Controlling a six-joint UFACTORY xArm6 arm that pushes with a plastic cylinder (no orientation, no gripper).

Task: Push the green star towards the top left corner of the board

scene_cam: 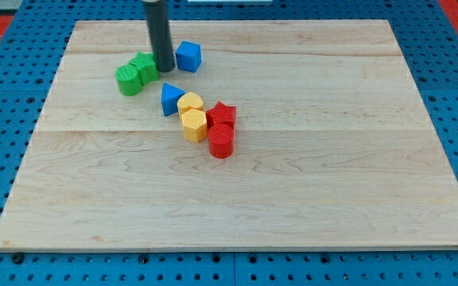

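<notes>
Rod (pixel 160 36) partly hiding green star (pixel 145 66)

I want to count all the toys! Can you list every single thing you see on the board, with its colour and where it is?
green star: 1, green, upper left area of the board, just left of my tip
green cylinder: 1, green, touching the star's lower left side
blue cube: 1, blue, just right of my tip
blue triangle: 1, blue, below my tip, left of the yellow blocks
yellow blocks: 2, yellow, near the middle, one behind the other
red blocks: 2, red, right of the yellow ones; the rear one looks like a star
wooden board: 1, pale wood, on a blue pegboard
my tip: 1, dark rod, against the green star's right side
</notes>
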